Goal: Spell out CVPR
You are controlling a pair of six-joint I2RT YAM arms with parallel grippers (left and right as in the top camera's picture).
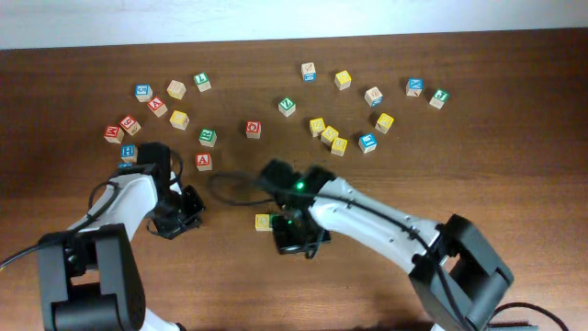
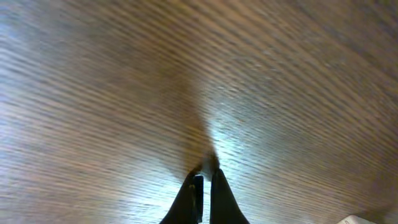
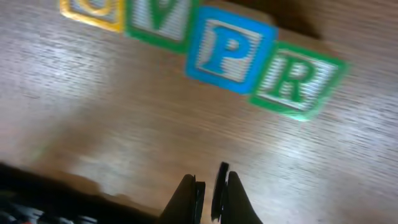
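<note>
In the right wrist view four letter blocks lie in a touching row: a yellow block point(image 3: 93, 9), partly cut off by the frame edge, a green V point(image 3: 160, 22), a blue P point(image 3: 229, 48) and a green R point(image 3: 297, 79). My right gripper point(image 3: 209, 180) is empty, its fingers nearly together, just in front of the row and apart from it. In the overhead view only the yellow block point(image 1: 265, 222) shows beside the right gripper point(image 1: 292, 241); the arm hides the others. My left gripper point(image 2: 205, 174) is shut and empty over bare wood, left of the row point(image 1: 191, 204).
Several loose letter blocks lie across the back of the table: a group at the left point(image 1: 157, 107), a red one point(image 1: 203, 163), one in the middle point(image 1: 254, 130), a yellow cluster point(image 1: 329, 135) and more at the right point(image 1: 414, 87).
</note>
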